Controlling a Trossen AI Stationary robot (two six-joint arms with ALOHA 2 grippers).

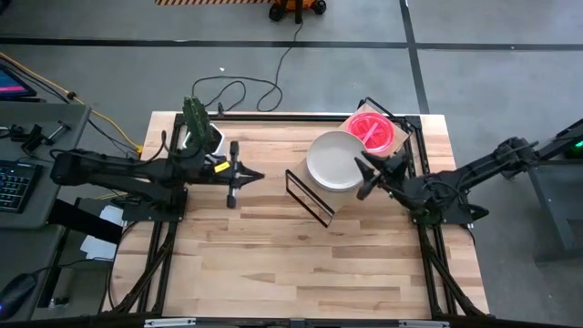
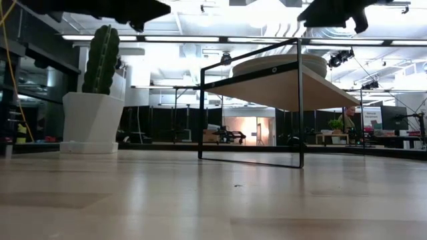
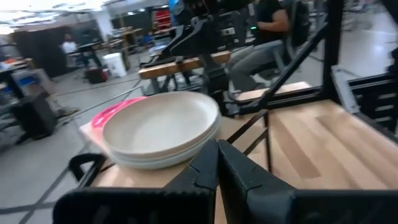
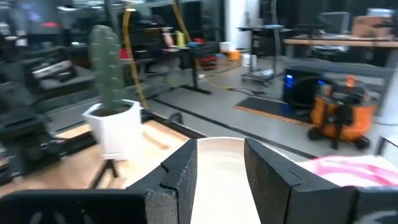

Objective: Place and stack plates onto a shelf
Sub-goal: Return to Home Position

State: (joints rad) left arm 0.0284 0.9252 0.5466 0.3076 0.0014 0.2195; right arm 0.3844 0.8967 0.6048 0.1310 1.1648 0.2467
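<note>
At the left of the bench, a white pot with a cactus is seen. Just beside it, the left gripper is held above the wood with its fingers pressed together on nothing. Toward the right, the shelf is set at an angle to the bench edges. On one end of it a cream-white plate is stacked on at least one pale plate beneath. The right gripper is poised at that stack's right rim, its fingers spread apart and empty; the plate shows between them in its wrist view. Just beyond, the pink plates are stacked on the shelf's other end. The stacking appears to be finished, so only the retreat is judged to remain. This would best be done by lifting the right gripper straight up first, so that the rim is not nudged. Only then should it be drawn back, clear of the thin black frame. Little travel should be needed by the left arm.
</note>
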